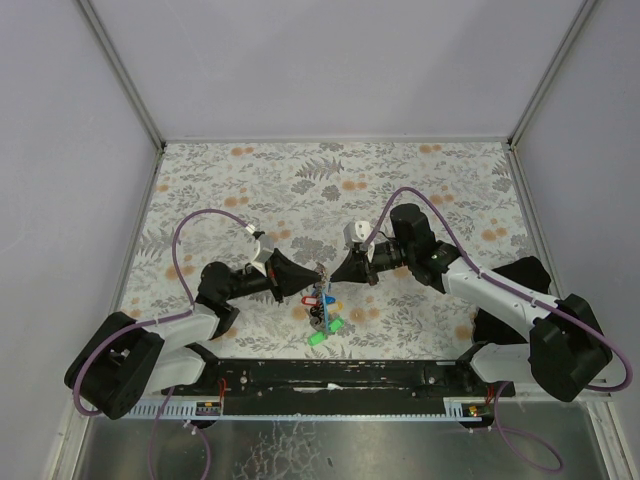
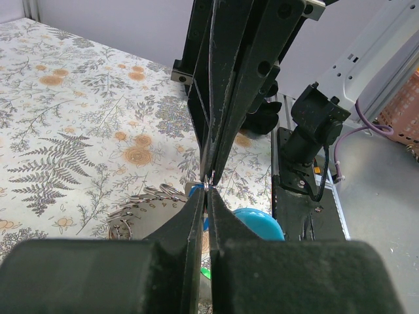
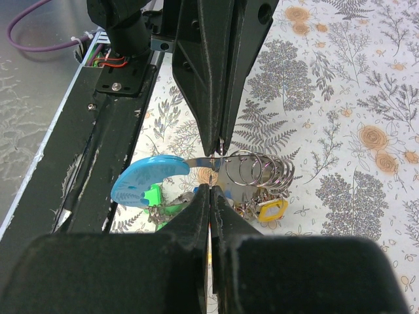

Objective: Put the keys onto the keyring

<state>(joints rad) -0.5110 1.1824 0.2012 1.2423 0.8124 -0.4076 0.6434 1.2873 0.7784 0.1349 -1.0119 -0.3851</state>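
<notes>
Both of my tools meet tip to tip in the middle of the top view. My left tool (image 2: 208, 196) and right tool (image 3: 210, 191) each have their fingers pressed together, and as far as I can tell both are clamped on the keyring (image 3: 229, 173), pinching its thin silvery wire from opposite sides.

The ring sits right at that meeting point. Its light-blue strap (image 3: 147, 183) curves off to the left of the right wrist view, and a loose coil of wire loops (image 3: 262, 171) fans out to the right. The keys (image 1: 322, 318) bunch just below the tips in the top view. I cannot tell whether they hang free or rest on the surface (image 1: 250, 180).

I judge the step in hand to be holding the ring to work a key along it. The next move calls for a small, careful pull to part the wire without losing either pinch.

The wire is hard, springy and slippery, and the strap is smooth, crescent-shaped plastic. The key caps are blocky, in red, blue, yellow (image 3: 272, 210) and green (image 3: 154, 196). The surface carries a matte fern-and-flower print.
</notes>
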